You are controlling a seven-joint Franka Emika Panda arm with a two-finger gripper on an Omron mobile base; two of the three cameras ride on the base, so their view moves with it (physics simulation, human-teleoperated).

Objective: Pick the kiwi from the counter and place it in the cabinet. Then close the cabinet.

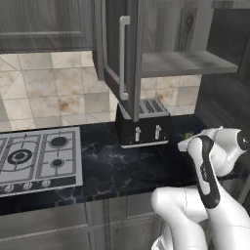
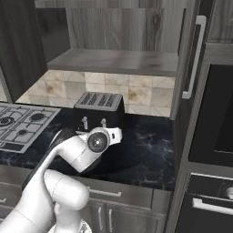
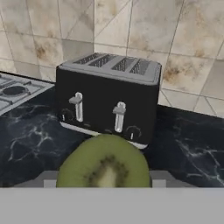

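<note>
Because the kiwi (image 3: pixel 103 162) sits square between the gripper (image 3: pixel 104 179) tips, jaws clamped on it, the fruit is evidently lifted off the counter (image 3: pixel 188 144) before the toaster (image 3: pixel 109 94) (cabinet (image 1: pixel 128 58) doors stand open, ready)

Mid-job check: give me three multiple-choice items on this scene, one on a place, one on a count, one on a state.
1. In the hand view, the kiwi appears: A) just before the toaster B) on the hob C) inside the cabinet.
2. Levers on the toaster's front: A) one B) two C) four.
3. The cabinet doors are: A) shut B) open C) removed.

Answers: 1A, the toaster stands right behind it; 2B, two silver levers show; 3B, its inside lies exposed.
</note>
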